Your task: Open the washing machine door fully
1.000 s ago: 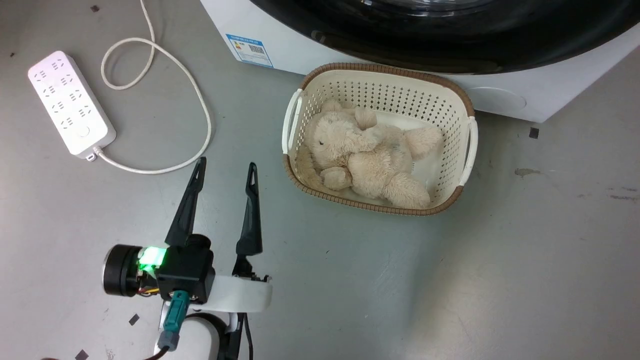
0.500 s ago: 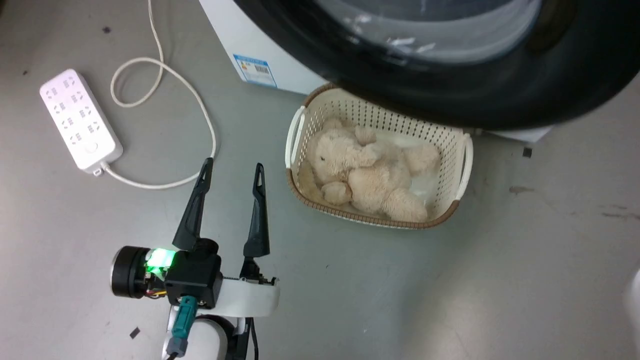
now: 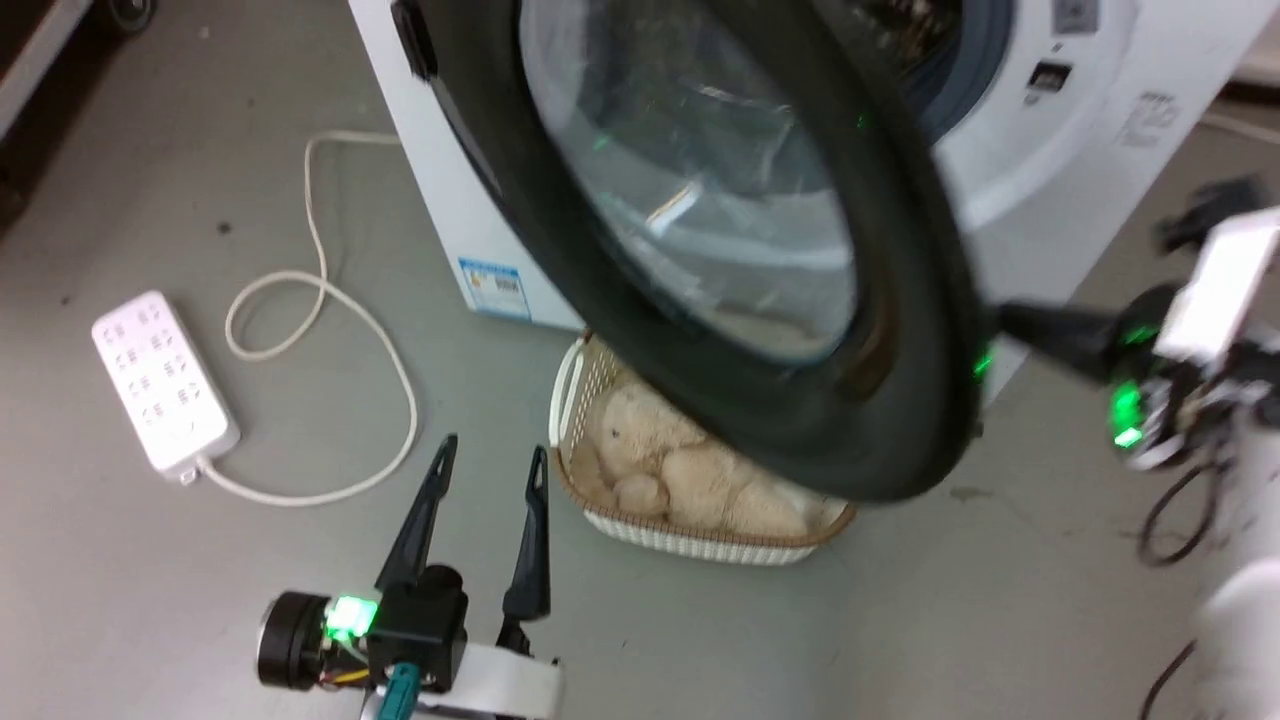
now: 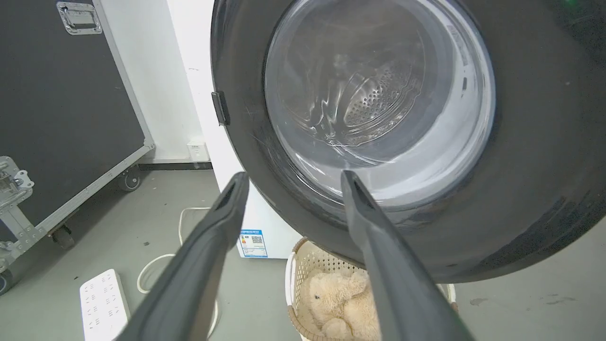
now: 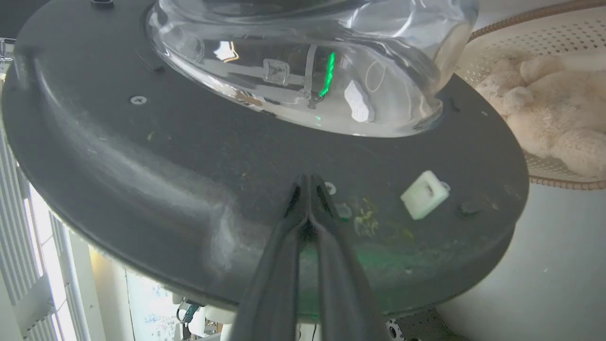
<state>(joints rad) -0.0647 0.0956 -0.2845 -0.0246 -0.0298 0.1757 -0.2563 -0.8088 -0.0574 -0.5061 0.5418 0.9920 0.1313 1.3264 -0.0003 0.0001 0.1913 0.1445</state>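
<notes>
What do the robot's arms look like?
Each tool has two long, dark, pointed fingers. Behind the left tool: a black block, green light, teal plug, white forearm. Behind the right tool: green lights and black cables.

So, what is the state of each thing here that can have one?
Door: partly open, not fully.
Right gripper: shut, tips at the door's inner face.
Left gripper: open, holding nothing.
Basket: upright, partly under the door, a plush bear inside.
Power strip: no plugs in it.
</notes>
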